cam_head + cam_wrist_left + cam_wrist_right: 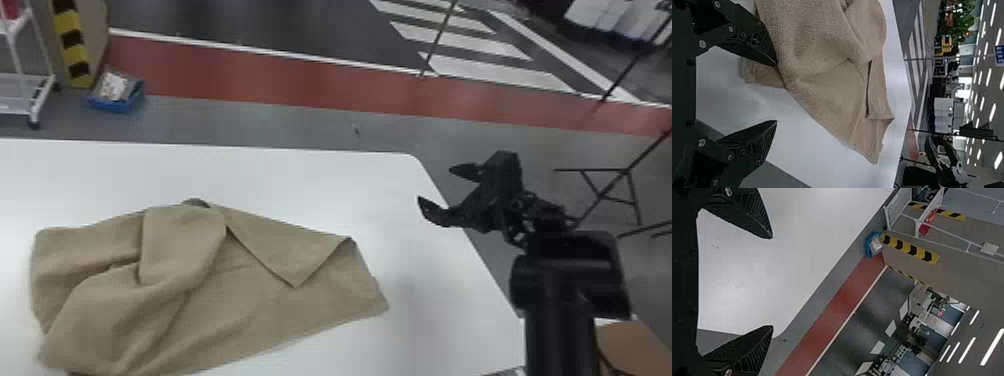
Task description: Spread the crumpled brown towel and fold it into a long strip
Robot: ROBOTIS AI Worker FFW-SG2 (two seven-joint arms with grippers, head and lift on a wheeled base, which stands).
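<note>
Towel [260, 320] bunched at L, part-flat at R: spreading comes first

Spreading looks to be the step in hand; no strip as yet. Towel lies on the table [305, 175], toward its L side, well short of the R edge. Long axis runs L–R, approx. parallel w/ the far edge; the tapered end points to the R edge, & a turned-over flap [292, 257] points its tip toward the near edge.

L gripper [776, 93] has fingers apart, one by the bunched cloth; can't tell if touching. R gripper [435, 184] is by the table's R edge, also parted, nothing btwn.

Next, I'd say: pinch the bunched part, draw it flat, open the flap, then fold lengthwise.
</note>
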